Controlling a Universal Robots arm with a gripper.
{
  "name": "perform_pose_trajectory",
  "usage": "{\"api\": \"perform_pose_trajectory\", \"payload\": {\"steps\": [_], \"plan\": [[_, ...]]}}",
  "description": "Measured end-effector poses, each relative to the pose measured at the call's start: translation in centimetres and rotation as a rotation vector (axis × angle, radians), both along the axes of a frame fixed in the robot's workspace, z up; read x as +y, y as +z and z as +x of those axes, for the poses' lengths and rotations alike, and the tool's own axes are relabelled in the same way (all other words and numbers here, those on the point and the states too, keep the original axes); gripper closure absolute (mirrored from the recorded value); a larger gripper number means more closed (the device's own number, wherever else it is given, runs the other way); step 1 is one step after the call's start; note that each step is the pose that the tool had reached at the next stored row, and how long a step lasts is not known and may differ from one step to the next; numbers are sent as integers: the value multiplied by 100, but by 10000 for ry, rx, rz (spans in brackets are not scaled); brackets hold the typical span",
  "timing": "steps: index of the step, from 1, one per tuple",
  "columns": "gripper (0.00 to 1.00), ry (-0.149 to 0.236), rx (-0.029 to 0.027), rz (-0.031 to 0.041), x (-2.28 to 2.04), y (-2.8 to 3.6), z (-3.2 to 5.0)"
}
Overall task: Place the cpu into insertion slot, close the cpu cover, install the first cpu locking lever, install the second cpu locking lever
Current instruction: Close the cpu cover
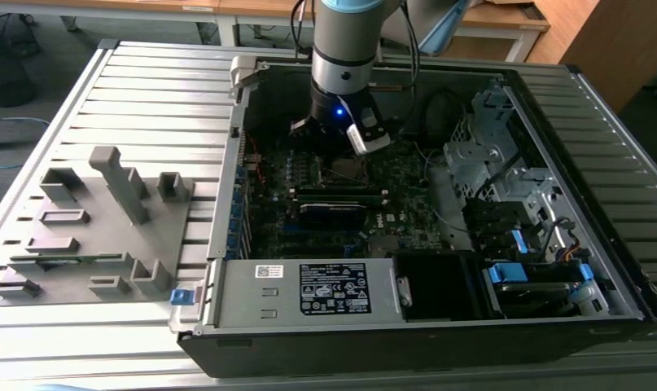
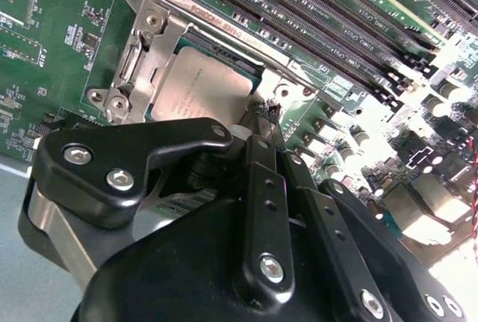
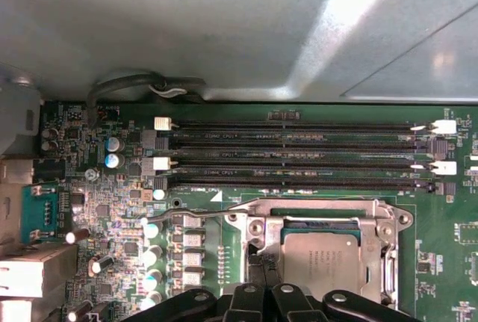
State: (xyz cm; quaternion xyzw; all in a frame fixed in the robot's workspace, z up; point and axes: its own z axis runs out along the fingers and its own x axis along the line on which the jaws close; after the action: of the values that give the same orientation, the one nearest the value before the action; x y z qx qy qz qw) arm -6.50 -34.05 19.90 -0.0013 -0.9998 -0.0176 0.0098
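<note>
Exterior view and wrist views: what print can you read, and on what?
Some print reads, such as DELL on the motherboard.
Label on the grey box: print, illegible.
Memory slots: white lettering between them, DIMM and CPU1 labels.
Cover: stamped line on its edge, illegible.
Cpu: faint marks, illegible.

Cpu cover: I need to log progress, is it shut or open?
Shut: in both wrist views the cpu cover lies flat around the cpu, whose silver top shows through its window.
</note>
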Motion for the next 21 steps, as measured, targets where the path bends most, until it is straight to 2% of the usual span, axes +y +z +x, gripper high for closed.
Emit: {"api": "perform_pose_trajectory", "payload": {"steps": [6,11,17,21], "plan": [[89,0,11,-17,-3,74,-2],[89,0,12,-19,-3,174,-2],[89,1,-16,-16,-3,182,-3],[89,0,-17,-17,-3,181,59]]}}
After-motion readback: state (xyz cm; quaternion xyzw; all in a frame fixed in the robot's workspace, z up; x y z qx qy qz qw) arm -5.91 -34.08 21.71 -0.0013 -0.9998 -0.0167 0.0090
